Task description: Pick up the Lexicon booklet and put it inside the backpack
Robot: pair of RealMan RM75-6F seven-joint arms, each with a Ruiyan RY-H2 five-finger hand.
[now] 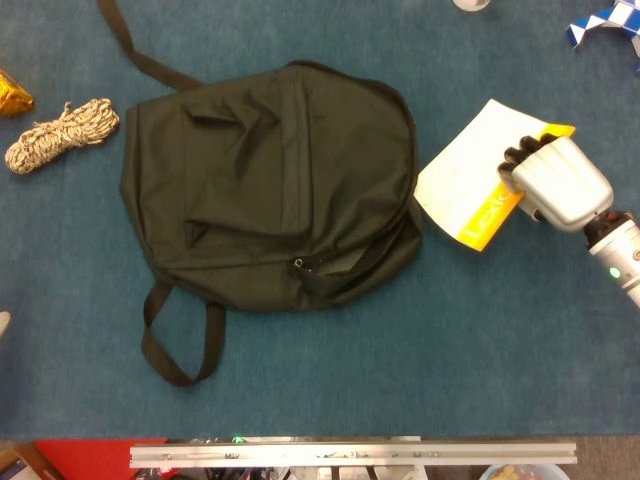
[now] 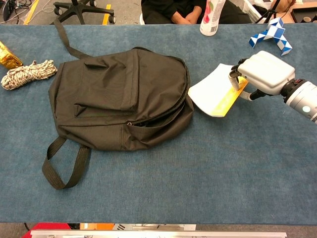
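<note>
One hand only shows in either view, but for a fingertip of the left hand at the head view's left edge; going left to right, a coil of rope (image 1: 62, 134) lies at about ten o'clock on the blue worktop (image 1: 400, 360), well apart from the work. The black backpack (image 1: 270, 185) lies flat in the middle, its main zip gaping along the edge at four o'clock, which turns the opening toward the booklet. The Lexicon booklet (image 1: 468, 185), white with a yellow band, sits just beside that edge at three o'clock, seemingly tilted off the worktop. The right hand (image 1: 555, 182) has its fingers (image 1: 522, 155) curled over the booklet's far edge, holding it, probably so the near corner can lead into the opening
</note>
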